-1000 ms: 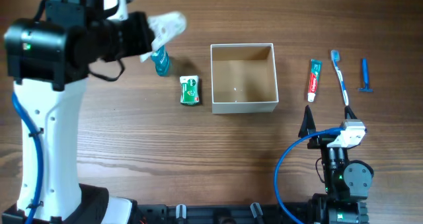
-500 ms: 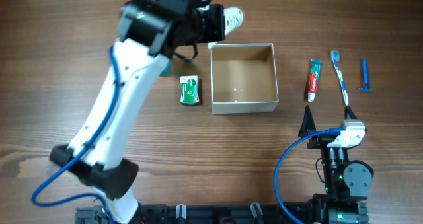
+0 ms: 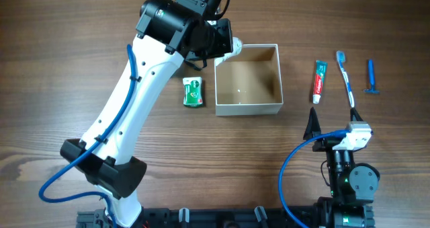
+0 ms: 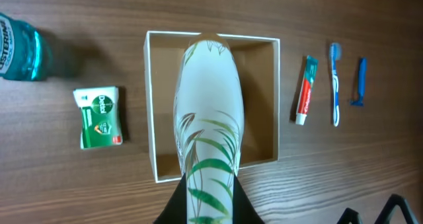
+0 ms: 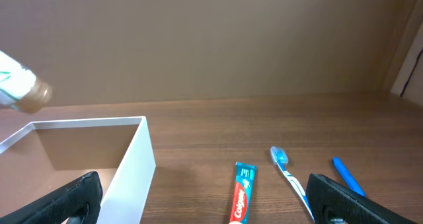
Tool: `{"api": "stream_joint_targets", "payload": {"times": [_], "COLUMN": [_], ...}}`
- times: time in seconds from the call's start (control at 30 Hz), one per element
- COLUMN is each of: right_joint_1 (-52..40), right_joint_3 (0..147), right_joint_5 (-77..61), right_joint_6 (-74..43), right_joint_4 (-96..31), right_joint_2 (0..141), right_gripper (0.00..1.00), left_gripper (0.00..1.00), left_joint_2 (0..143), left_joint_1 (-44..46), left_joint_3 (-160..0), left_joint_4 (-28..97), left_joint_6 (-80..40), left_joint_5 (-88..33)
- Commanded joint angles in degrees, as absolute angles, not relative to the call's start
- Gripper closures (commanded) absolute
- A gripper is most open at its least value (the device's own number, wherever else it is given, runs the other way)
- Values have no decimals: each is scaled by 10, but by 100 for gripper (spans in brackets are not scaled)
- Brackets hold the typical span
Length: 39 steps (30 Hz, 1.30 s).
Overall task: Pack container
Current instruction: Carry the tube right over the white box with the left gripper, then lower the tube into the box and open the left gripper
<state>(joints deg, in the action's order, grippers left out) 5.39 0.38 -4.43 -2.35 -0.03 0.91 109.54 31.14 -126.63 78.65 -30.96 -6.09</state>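
The container (image 3: 247, 109), a square white-walled box with a tan inside, stands open at the table's middle. My left gripper (image 3: 218, 40) is shut on a white bottle with green leaf print (image 4: 208, 118). It holds the bottle over the container's (image 4: 151, 105) left half, and the bottle's tip (image 3: 234, 48) reaches past the back left corner. From the right wrist view the bottle's brown end (image 5: 23, 88) hangs above the container's wall (image 5: 135, 171). My right gripper (image 3: 334, 124) is open and holds nothing, near the front right of the table.
A green soap box (image 3: 193, 92) lies left of the container, and a blue mouthwash bottle (image 4: 20, 47) lies further left. On the right lie a toothpaste tube (image 3: 319, 81), a toothbrush (image 3: 345, 77) and a blue razor (image 3: 370, 77).
My left arm has swung right from above the mouthwash bottle to over the container, carrying the leaf-print bottle. The right arm has not moved.
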Motion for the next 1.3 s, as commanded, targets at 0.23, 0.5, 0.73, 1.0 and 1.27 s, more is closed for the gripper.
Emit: {"api": "stream_joint_targets", "payload": {"times": [0.23,0.5,0.73,1.0,1.27], "right_joint_1": [50,50,50,50,50], "right_joint_3": [3,3,3,3,3], "right_joint_5": [-34,-34,-34,-34,-34], "right_joint_6": [-31,-31,-31,-31,-31], "right_joint_4": [1,1,1,1,1], "right_joint_2": [8,8,8,8,8], "right_gripper": [0,0,0,0,0], "left_gripper": [96,96,95,93,87], "left_joint_2": [1165,1182,1195,1213,1218], "left_joint_1": [312,312,312,312,312], "left_joint_3": [-1279,-1279,-1279,-1279,-1279], "left_joint_4": [800,801,793,789,757], "left_joint_6": [-326,-340,-339,-339,-336], "left_joint_5": [-89,-18,1,-4,-4]}}
